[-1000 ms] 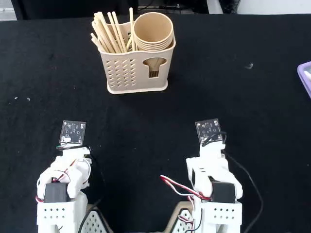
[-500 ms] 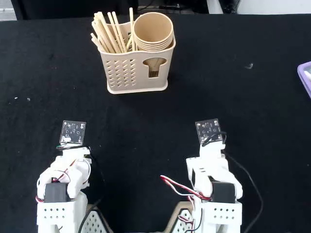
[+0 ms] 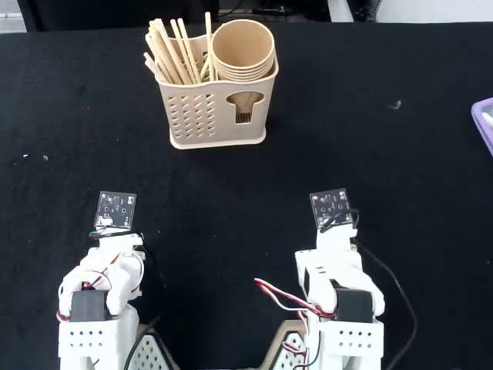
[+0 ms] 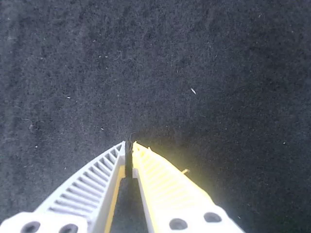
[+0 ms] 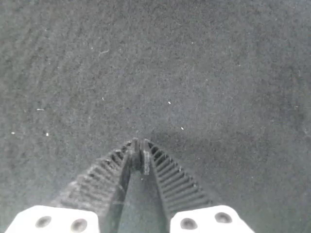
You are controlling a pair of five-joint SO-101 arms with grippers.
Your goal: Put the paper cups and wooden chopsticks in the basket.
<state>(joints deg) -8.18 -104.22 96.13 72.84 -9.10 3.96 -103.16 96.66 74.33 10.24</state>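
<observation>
Beige perforated basket (image 3: 202, 116) stands toward the far side of the black table (image 3: 385, 169). Stacked paper cups (image 3: 243, 48) sit in one compartment, wooden chopsticks (image 3: 171, 52) upright in the other. Left gripper (image 4: 130, 148): jaws pressed together, holding nothing, over the cloth. Right gripper (image 5: 138, 146): likewise closed. Both arms are well apart from the basket.

One basket (image 3: 209, 116) on one black table (image 3: 400, 200) carries a single nested stack of paper cups (image 3: 243, 48), roughly five by their rims, and one bundle of wooden chopsticks (image 3: 171, 54) too crowded to count, facing two robot arms (image 3: 104, 281), with one purple object (image 3: 484, 123) at the edge.
</observation>
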